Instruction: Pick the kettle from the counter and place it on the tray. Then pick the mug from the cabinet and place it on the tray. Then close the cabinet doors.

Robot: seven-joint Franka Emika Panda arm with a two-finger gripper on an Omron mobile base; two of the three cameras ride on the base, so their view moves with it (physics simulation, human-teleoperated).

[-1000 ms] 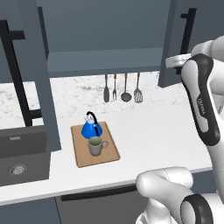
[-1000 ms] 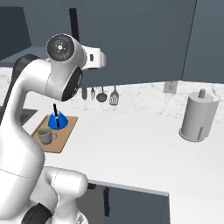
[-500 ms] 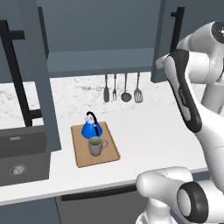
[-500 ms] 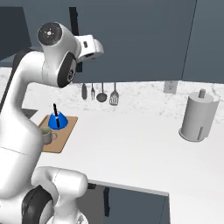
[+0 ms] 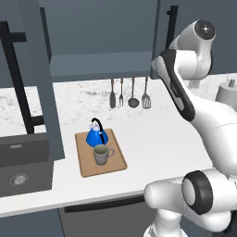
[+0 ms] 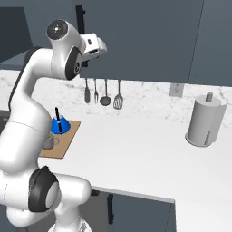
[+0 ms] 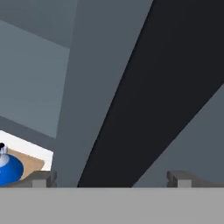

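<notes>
In the left base view the arm is seen rising from the lower right, folded at the elbow, with its upper joint raised to the upper right of the frame beside the right cabinet door, whose black bar handle stands just left of that joint. The kettle and the mug are set on the tray at centre left, on the counter, well below and left of the arm's raised end; the left cabinet door stands open at the left edge. In the right base view the arm is bent high at upper left, the hand pointed right against the dark cabinet front, while the kettle and tray lie low at the left. In the hand view the gripper is shown with its jaws spread wide and nothing between them; a black bar crosses the frame diagonally ahead, and the kettle is glimpsed at lower left, off to the side of the left fingertip.
</notes>
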